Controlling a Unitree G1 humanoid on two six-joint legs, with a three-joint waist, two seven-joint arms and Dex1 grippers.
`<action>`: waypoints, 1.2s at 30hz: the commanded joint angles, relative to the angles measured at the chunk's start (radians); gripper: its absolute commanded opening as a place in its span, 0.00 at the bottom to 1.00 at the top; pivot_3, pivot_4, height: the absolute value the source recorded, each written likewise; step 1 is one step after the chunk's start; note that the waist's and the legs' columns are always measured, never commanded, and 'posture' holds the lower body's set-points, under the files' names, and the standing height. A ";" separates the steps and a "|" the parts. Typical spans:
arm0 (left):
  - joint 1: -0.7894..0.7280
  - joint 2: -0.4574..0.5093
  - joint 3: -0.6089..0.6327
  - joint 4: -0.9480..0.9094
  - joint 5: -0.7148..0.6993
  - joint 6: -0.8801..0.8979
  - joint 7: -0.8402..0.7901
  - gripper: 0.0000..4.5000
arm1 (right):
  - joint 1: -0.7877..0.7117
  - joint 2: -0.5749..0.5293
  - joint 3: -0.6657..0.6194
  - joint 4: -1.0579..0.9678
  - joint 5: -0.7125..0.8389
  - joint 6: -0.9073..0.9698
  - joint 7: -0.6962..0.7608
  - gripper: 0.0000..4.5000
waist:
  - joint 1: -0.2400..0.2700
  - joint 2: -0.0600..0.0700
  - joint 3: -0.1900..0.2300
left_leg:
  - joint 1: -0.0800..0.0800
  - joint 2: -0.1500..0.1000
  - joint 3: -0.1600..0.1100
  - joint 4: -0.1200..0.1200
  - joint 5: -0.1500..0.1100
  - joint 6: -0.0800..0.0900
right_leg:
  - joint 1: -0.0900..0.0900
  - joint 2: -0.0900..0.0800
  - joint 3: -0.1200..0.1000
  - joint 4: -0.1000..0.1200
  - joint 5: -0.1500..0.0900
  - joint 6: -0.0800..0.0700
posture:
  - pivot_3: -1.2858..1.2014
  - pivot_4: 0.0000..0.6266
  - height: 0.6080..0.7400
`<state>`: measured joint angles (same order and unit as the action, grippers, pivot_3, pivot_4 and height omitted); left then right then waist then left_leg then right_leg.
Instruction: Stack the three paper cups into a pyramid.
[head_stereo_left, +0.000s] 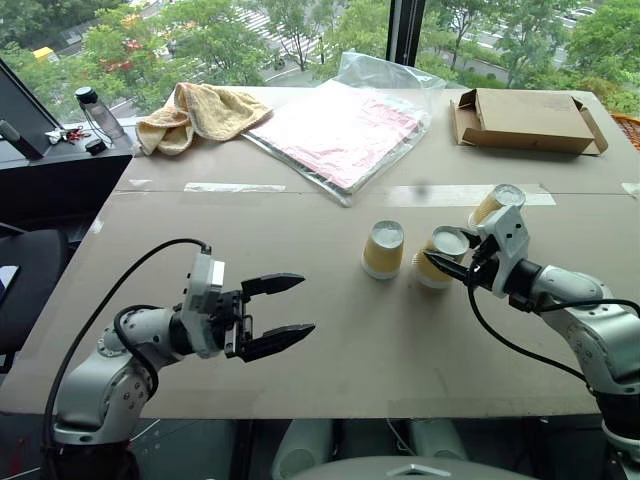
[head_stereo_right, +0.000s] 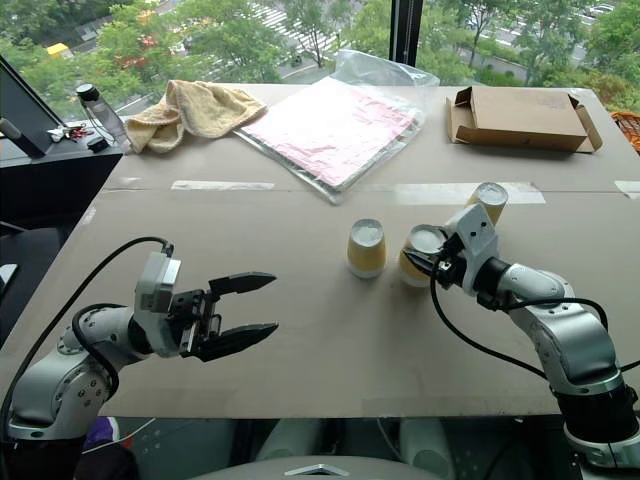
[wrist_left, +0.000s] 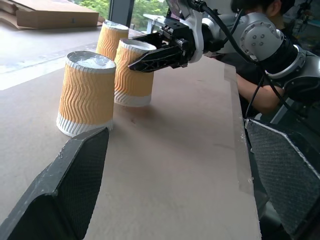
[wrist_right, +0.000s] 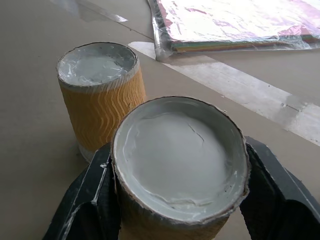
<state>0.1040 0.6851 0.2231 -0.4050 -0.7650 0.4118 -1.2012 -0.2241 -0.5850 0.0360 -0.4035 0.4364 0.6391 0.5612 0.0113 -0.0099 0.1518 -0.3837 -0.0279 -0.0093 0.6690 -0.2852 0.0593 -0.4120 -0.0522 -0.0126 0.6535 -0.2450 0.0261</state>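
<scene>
Brown bench (head_stereo_left: 330, 350): the middle paper cup (head_stereo_left: 440, 255) is grasped by the right pincer (head_stereo_left: 452, 266); left pincer (head_stereo_left: 275, 315) released. Neighbouring left cup (head_stereo_left: 383, 249) could be toppled if brushed.

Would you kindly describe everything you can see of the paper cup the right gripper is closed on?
The middle cup is a small tapered paper cup with wavy ribbed mustard-yellow sides, a white band at its rim and a white base. It stands upside down, base up, on the table, between the other two cups and apart from the left one. The right gripper is shut on it, a black finger pressing each side near the upturned base.
</scene>
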 joint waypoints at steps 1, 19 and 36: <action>0.016 0.016 0.033 -0.058 -0.022 -0.013 0.008 1.00 | -0.034 0.009 0.018 0.008 -0.026 -0.040 0.021 0.51 | 0.002 0.000 0.000 | 0.000 0.000 0.000 0.000 0.000 0.000 | 0.000 0.000 0.000 0.000 0.000 0.000 | 0.52 0.24 1.00; 0.001 0.021 0.022 -0.058 -0.023 -0.012 0.025 1.00 | -0.015 -0.029 -0.079 -0.104 0.026 -0.032 0.100 1.00 | 0.002 0.000 0.000 | 0.000 0.000 0.000 0.000 0.000 0.000 | 0.000 -0.001 0.000 0.000 0.000 0.000 | 0.52 0.24 1.00; -0.051 0.004 0.022 -0.070 -0.056 0.004 0.054 1.00 | -0.280 -0.035 -0.186 0.367 -0.134 -0.056 -0.165 1.00 | 0.000 0.001 0.000 | -0.002 -0.001 0.000 0.000 0.002 -0.004 | -0.002 -0.002 0.000 -0.001 0.000 0.000 | 0.52 0.24 1.00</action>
<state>0.0575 0.6913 0.2243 -0.4424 -0.7903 0.4232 -1.1556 -0.4687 -0.6194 -0.1336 -0.0549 0.3243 0.6122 0.4146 0.0115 -0.0090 0.1522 -0.3858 -0.0288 -0.0089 0.6685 -0.2831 0.0554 -0.4137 -0.0538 -0.0130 0.6527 -0.2449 0.0257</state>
